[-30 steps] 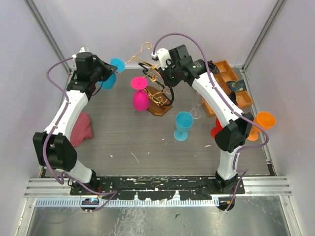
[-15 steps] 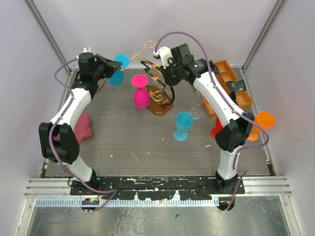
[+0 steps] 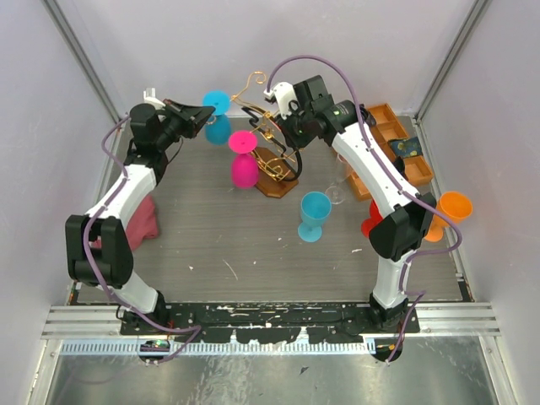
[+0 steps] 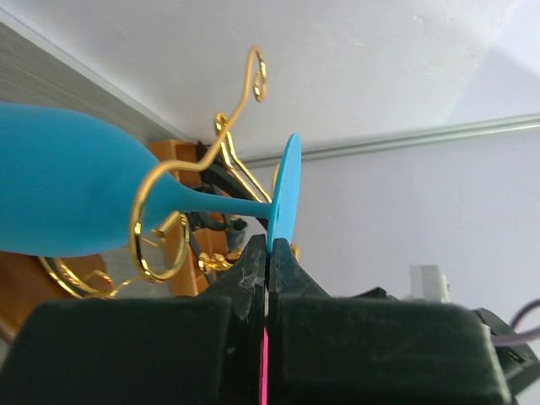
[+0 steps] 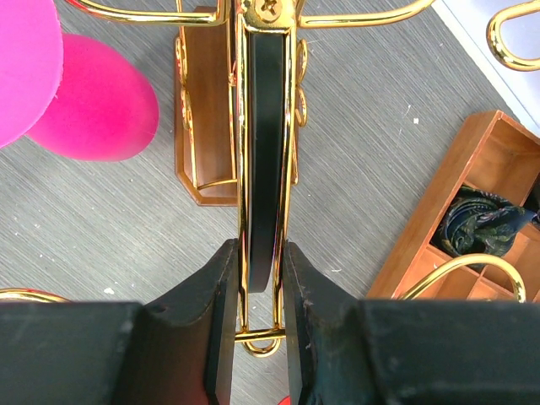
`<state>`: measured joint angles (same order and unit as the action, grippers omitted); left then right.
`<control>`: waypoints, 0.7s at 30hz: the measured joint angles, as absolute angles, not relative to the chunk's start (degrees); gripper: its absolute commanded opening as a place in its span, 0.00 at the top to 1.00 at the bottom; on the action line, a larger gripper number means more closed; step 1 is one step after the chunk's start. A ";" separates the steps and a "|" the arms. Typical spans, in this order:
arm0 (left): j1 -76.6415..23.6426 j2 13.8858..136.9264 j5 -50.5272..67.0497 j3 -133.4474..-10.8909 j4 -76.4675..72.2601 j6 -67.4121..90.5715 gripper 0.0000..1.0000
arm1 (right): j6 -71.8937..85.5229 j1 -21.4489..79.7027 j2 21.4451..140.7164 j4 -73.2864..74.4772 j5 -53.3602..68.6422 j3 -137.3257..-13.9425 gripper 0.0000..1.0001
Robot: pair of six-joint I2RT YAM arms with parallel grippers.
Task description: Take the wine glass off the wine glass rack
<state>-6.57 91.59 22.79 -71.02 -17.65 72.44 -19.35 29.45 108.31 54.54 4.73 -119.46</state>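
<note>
L grip: I see left gripper (image 4: pixel 267 253) clamped on foot rim of blue wine glass (image 4: pixel 67 194).
Glass: tilted, stem at a scroll arm of wine glass rack (image 5: pixel 266 126).
R grip: right gripper (image 5: pixel 256 287) pinches rack's centre post.

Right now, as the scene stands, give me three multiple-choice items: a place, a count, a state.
1. Where is the pink wine glass?
A. at the near edge
B. in the far right corner
C. right beside the wine glass rack

2. How many blue wine glasses show in the top view?
A. one
B. two
C. three

3. What state is the left gripper in?
A. shut on the foot of the far blue wine glass
B. open, holding nothing
C. shut, holding nothing

Key:
1 C, its bowl sits by the rack's wooden base.
2 B, the far one plus the near blue wine glass, upright in front of the rack.
3 A, the left wrist view shows it pinching the foot disc.
</note>
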 measured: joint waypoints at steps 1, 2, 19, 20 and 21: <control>-6.57 91.61 23.51 -70.70 -18.74 73.49 1.00 | -19.35 29.45 108.31 54.54 4.69 -119.46 0.92; -6.57 91.66 24.38 -70.24 -20.18 74.72 1.00 | -19.35 29.45 108.31 54.57 4.62 -119.46 0.92; -6.68 74.61 22.52 -70.08 5.52 51.99 1.00 | -19.27 29.56 108.31 54.57 3.29 -119.46 0.90; -6.63 72.29 20.40 -70.35 8.34 48.69 1.00 | -19.22 29.56 108.31 54.57 3.14 -119.46 0.88; -6.63 70.50 18.50 -70.61 10.55 46.02 1.00 | -19.20 29.56 108.31 54.57 3.01 -119.46 0.86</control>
<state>-6.63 70.50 18.50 -70.61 10.55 46.02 -19.20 29.56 108.31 54.57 3.01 -119.46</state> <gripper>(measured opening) 0.012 0.289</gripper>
